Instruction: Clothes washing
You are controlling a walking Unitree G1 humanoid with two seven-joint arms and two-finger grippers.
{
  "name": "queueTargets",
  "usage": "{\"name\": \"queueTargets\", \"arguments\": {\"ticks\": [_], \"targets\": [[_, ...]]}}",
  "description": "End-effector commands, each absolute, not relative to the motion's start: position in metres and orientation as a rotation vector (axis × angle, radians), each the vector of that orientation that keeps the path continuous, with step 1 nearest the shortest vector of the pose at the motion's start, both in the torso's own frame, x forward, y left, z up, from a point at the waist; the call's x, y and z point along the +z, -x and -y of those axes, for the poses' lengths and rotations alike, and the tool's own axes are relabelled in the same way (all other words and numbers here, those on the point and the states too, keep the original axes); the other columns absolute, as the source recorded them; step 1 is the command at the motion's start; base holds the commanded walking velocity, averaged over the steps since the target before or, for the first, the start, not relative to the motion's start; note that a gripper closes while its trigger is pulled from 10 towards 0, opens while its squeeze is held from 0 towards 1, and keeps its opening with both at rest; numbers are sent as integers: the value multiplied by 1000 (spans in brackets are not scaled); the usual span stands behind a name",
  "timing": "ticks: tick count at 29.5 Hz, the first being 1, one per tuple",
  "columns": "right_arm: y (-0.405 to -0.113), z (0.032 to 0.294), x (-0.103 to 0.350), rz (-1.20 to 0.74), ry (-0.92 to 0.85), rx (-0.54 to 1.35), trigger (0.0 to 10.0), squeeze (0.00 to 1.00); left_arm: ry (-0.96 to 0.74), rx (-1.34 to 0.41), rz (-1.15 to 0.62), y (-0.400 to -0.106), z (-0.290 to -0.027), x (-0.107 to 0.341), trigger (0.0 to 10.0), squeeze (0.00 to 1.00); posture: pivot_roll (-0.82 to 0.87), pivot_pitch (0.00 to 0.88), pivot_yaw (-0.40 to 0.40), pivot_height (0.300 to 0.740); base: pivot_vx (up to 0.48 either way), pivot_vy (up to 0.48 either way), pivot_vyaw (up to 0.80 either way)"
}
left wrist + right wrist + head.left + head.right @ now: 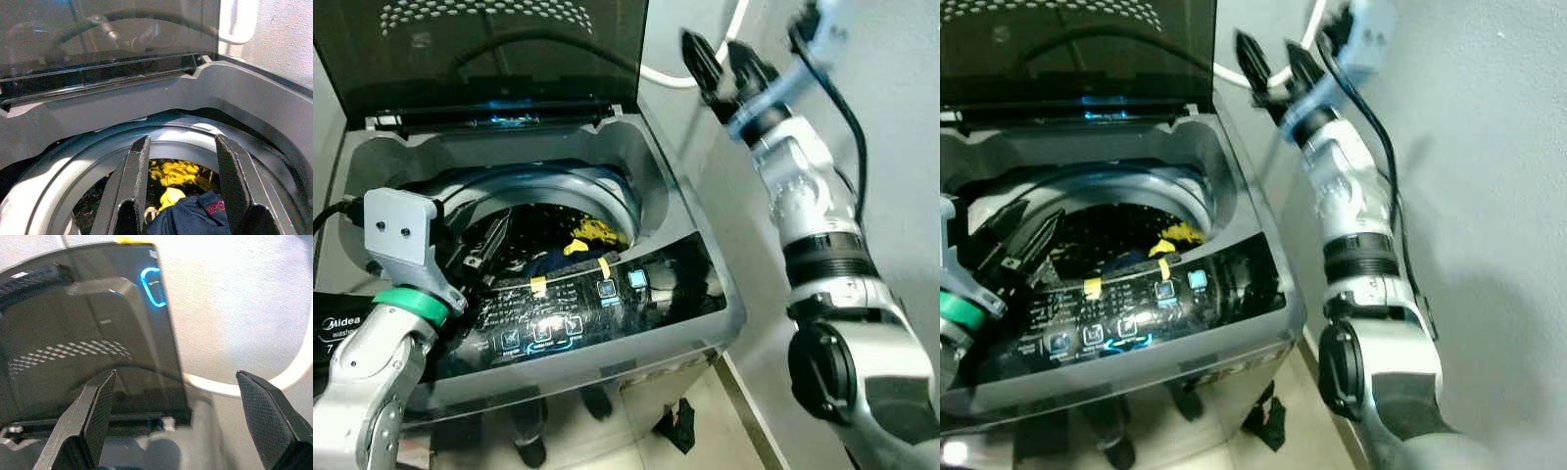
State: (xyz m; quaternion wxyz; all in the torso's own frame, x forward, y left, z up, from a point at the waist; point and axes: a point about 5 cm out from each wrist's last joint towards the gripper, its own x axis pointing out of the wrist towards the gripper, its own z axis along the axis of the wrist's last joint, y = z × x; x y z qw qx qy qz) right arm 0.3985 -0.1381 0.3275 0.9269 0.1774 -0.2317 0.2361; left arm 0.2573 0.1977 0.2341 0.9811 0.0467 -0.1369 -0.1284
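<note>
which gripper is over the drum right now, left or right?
The left gripper: open, it hangs over the washing machine's drum, above the yellow and dark blue clothes. The right gripper is raised beside the open lid.

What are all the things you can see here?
Washing machine: one, grey, top-loading, in front of the robot.
Lid: one, dark see-through, standing open at the back.
Control panel: one, black with glowing blue buttons, along the front edge.
Yellow cloth: one, inside the drum.
Dark blue cloth: one, in the drum beside the yellow one.
White hose: one, against the wall behind the machine.
Wall: grey, on the right.
Left gripper: black fingers open, over the drum.
Right gripper: black fingers open, raised near the lid's right edge.
</note>
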Motion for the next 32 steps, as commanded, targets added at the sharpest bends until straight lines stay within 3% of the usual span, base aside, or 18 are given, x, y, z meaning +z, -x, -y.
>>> {"name": "queueTargets", "arguments": {"ticks": [1,4,9,17,27,32], "targets": [[-395,143,321,474,-372,427,10000,0,-99,-259,266,-262,-195,232,10000,0,172,26,7,740,0,0,0],[-393,143,306,431,-365,386,10000,0,-124,-228,260,-268,-195,232,10000,0,168,19,10,740,0,0,0],[-383,130,255,291,-154,295,10000,0,-86,-80,263,-292,-193,240,10000,0,147,14,18,740,0,0,0],[-365,118,255,374,-267,357,10000,0,-38,-89,245,-296,-179,231,10000,0,136,13,9,740,0,0,0],[-357,106,246,352,-249,370,10000,0,-27,-53,239,-295,-181,228,10000,0,136,13,9,740,0,0,0],[-353,99,247,372,-218,402,10000,0,-20,-48,233,-295,-180,226,10000,0,147,22,8,740,0,0,800]]}}
